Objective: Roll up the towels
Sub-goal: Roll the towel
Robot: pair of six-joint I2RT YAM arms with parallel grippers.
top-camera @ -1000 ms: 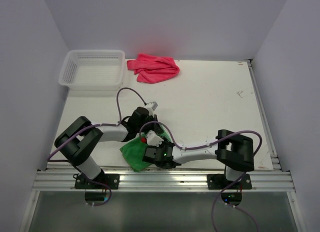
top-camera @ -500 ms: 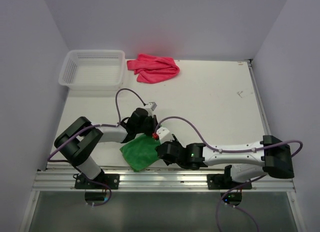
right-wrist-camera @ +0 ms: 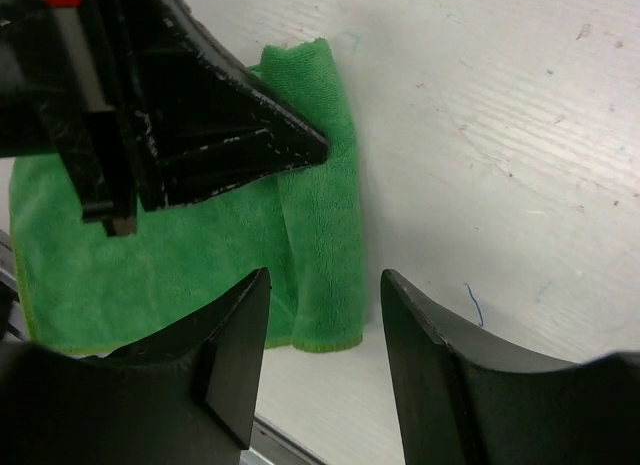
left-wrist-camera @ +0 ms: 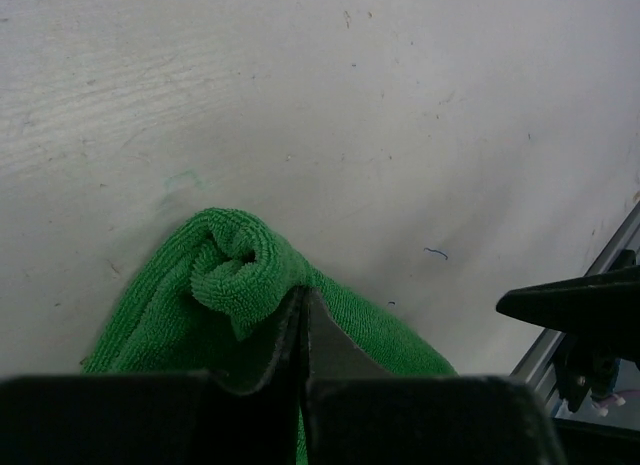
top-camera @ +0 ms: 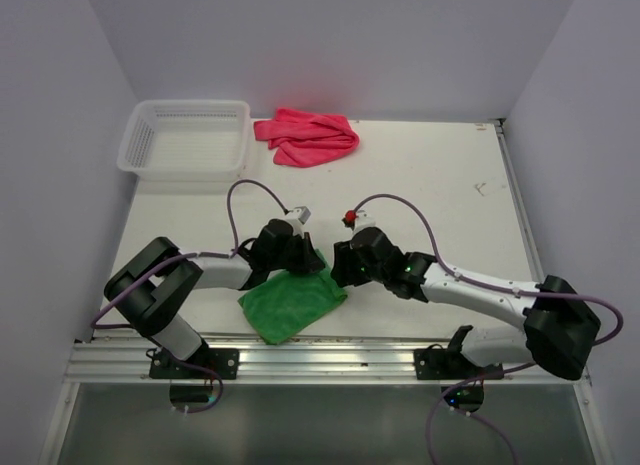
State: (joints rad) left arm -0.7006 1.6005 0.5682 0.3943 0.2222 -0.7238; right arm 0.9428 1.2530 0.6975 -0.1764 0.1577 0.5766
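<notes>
A green towel [top-camera: 290, 303] lies flat near the table's front edge, with its right side folded over. My left gripper [top-camera: 305, 261] is at the towel's far right corner. In the left wrist view the left gripper [left-wrist-camera: 303, 297] is shut, its tips at a curled-up roll of the green towel [left-wrist-camera: 235, 260]. My right gripper [top-camera: 340, 270] is just right of it, open and empty. In the right wrist view the right gripper [right-wrist-camera: 323, 285] hovers over the near right edge of the green towel [right-wrist-camera: 320, 235]. A pink towel [top-camera: 308, 137] lies crumpled at the back.
A white plastic basket [top-camera: 185, 137] stands at the back left corner, beside the pink towel. The metal rail [top-camera: 320, 360] runs along the table's front edge, close below the green towel. Walls enclose the table on three sides.
My right arm has swung from over the towel's near edge out to the right and away from the front, uncovering the towel. The left gripper has stayed at the towel's far corner.
</notes>
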